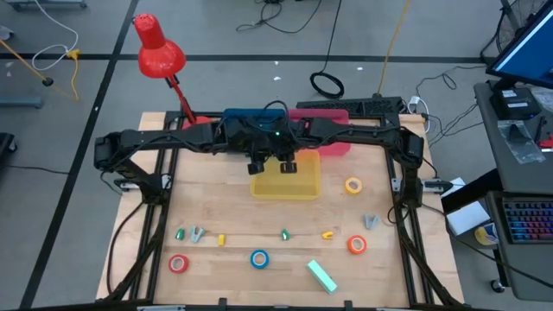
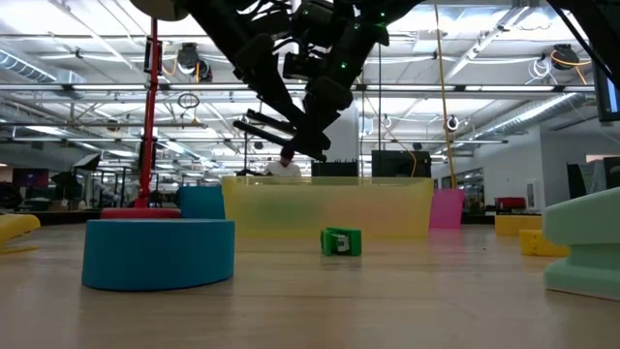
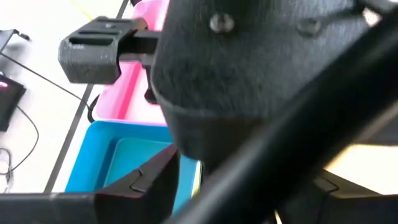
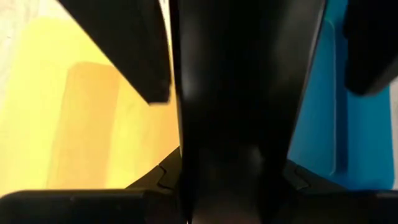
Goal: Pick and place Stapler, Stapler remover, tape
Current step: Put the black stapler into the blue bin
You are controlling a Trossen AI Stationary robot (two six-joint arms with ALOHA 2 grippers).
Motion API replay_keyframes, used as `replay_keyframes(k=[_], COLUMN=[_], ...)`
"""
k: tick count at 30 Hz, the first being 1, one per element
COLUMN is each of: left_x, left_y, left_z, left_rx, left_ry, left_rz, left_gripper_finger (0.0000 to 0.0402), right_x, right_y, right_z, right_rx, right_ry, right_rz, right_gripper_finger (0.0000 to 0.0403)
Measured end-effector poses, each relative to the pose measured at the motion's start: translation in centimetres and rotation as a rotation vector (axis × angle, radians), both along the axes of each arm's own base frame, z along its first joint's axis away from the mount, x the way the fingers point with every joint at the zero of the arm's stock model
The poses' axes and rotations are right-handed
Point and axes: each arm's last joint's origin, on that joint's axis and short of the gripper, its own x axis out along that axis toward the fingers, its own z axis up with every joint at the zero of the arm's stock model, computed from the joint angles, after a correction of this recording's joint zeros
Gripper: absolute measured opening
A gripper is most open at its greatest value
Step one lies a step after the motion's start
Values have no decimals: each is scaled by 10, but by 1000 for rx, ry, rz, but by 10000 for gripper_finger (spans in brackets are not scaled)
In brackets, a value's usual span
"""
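Tape: 4 small rings w/ pale centres; red [image 1: 178, 263], blue [image 1: 259, 257], yellow [image 1: 353, 185] at 2 o'clock; both claws' state indiscernible

The high camera is looking down at a slant on the tabletop [image 1: 216, 216]; the low camera is facing level across it. Both are showing the yellow bin [image 1: 286, 177]. Wrist cameras are sitting close.

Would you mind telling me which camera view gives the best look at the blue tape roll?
The high view: the blue tape roll lies flat on the table's near part, its whole ring and pale centre visible. The low view shows only its side, close and large. Neither wrist view shows it.
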Motion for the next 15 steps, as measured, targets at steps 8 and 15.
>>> replay_keyframes(k=[8, 15], left_x=[0, -1], left_y=[-1, -1], left_z=[0, -2], left_rx=[-22, -36], left_ry=[-4, 11], left_rz=[-26, -18], left_gripper_finger=[137, 152], right_x=[0, 0], right_y=[0, 0], right_z=[0, 0], right_rx=[1, 3], right_ry=[4, 2], right_rz=[0, -2], right_gripper_finger=[120, 120])
